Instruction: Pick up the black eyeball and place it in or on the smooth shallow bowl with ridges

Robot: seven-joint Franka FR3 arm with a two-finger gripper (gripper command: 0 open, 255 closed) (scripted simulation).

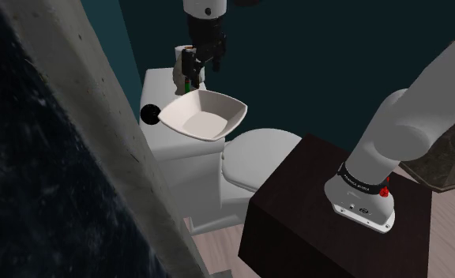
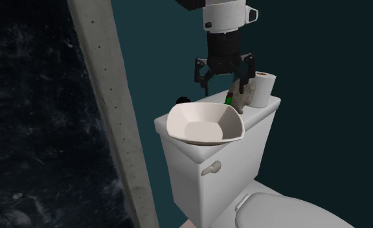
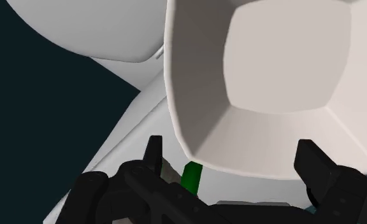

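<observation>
The black eyeball (image 1: 150, 114) rests on the white toilet tank (image 1: 161, 134), touching the bowl's edge toward the shoulder view's left; in the second exterior view, the eyeball (image 2: 183, 100) peeks out behind the bowl's rim. The pale, squarish shallow bowl (image 1: 201, 114) (image 2: 204, 123) (image 3: 284, 83) stands on the tank lid with nothing in it. My gripper (image 1: 201, 73) (image 2: 224, 83) (image 3: 230, 159) hangs open above the back of the tank, just behind the bowl, its fingers (image 3: 152, 153) apart and holding nothing. It is well clear of the eyeball.
A green-capped object (image 2: 229, 99) (image 3: 191, 178) and a toilet paper roll (image 2: 264, 89) stand on the tank right under and beside the gripper. The toilet lid (image 1: 257, 154) lies below. A concrete wall edge (image 1: 92, 118) borders the tank's left side in both exterior views. My dark stand (image 1: 329, 213) sits beside the toilet.
</observation>
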